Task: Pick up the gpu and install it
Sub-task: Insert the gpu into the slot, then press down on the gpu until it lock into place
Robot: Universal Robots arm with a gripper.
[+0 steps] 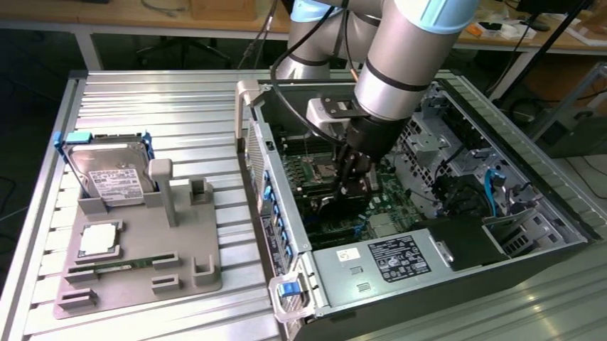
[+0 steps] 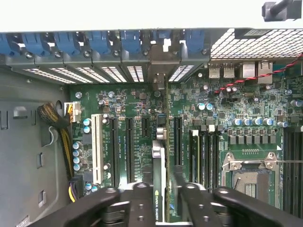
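GPU held edge-on over the motherboard inside the open PC case.

Wrist view: the end effector (image 2: 163, 203) is seen closed partway on the gpu (image 2: 159, 177), fingers (image 2: 135, 203) on both faces, card standing upright above the expansion slots (image 2: 128, 142). Exterior view: the hard drive (image 1: 109, 174) is left in the grey fixture (image 1: 142, 249) on the table (image 1: 142, 99), left of frame.

The arm reaches steeply down from the far side, its gripper (image 1: 353, 190) pointing down, fingers (image 2: 142, 208) closed on a thin card.
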